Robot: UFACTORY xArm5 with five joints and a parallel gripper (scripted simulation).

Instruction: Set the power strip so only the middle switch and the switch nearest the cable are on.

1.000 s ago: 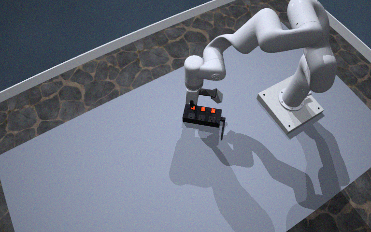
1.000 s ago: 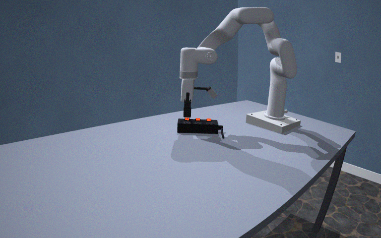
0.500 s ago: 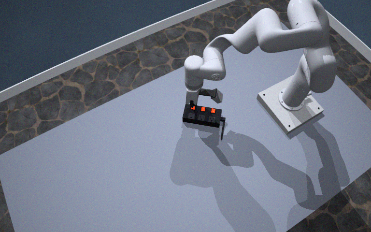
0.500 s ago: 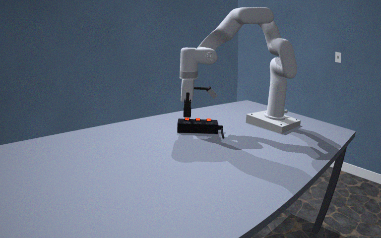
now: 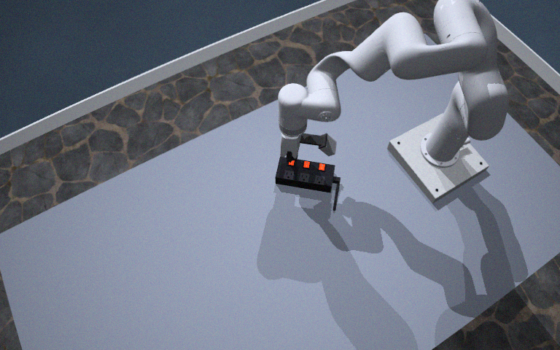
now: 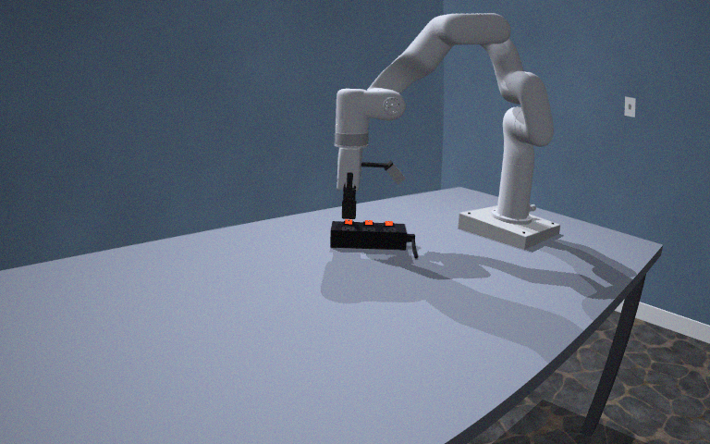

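A black power strip [image 5: 305,174] lies flat on the grey table, right way up, with three orange switches in a row along its far side. Its short black cable stub [image 5: 336,192] leaves the right end. It also shows in the side view [image 6: 368,235]. My gripper [image 5: 289,157] is shut and empty, pointing straight down over the switch farthest from the cable [image 5: 291,162]. In the side view the fingertips [image 6: 348,213] stand just above that switch [image 6: 348,222]. I cannot tell whether they touch it. The middle switch [image 5: 306,164] and the cable-side switch [image 5: 321,166] are uncovered.
The arm's square base plate [image 5: 437,162] is bolted to the table to the right of the strip. A small bracket [image 5: 319,142] sticks out from the wrist above the strip. The table's right edge [image 6: 602,319] drops to a stone floor.
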